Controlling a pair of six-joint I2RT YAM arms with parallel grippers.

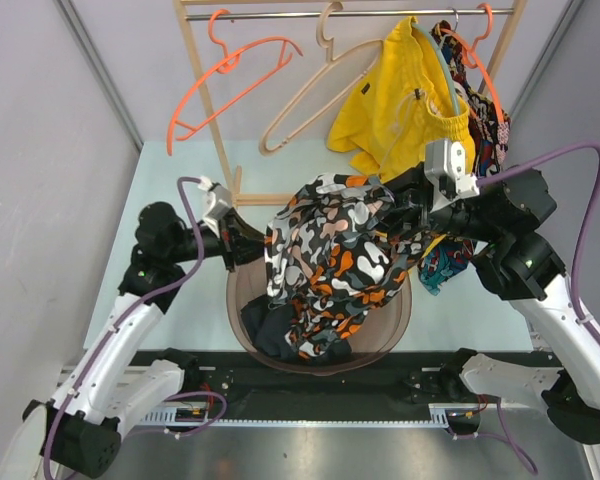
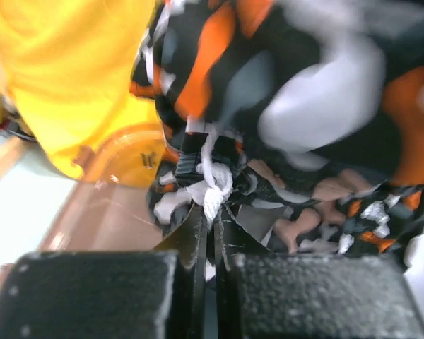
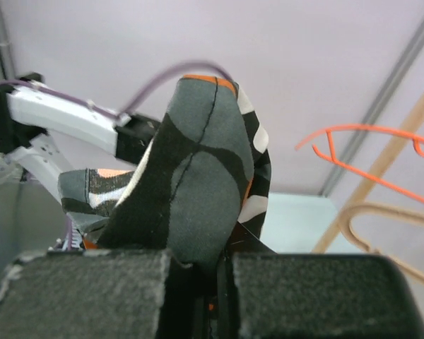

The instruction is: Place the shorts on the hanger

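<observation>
Top external view: the shorts [image 1: 330, 265] hang stretched between your two pincers, long axis running roughly left to right, with the lower cloth draped into the brown tub [image 1: 398, 325] on the surface. The hanger [image 1: 230, 85] hangs from the rail [image 1: 280, 14], up and to the left of the cloth and well apart — your left arm is the nearer.

Left pincer [image 1: 242, 245]: jaws all but together, clamped on the shorts' edge by the white drawstring (left wrist view).

Right pincer [image 1: 408, 212]: closed on a fold of the print.

Judgement — the next move must open the right pincer while the left holds, then grip the shorts again with the right.
</observation>
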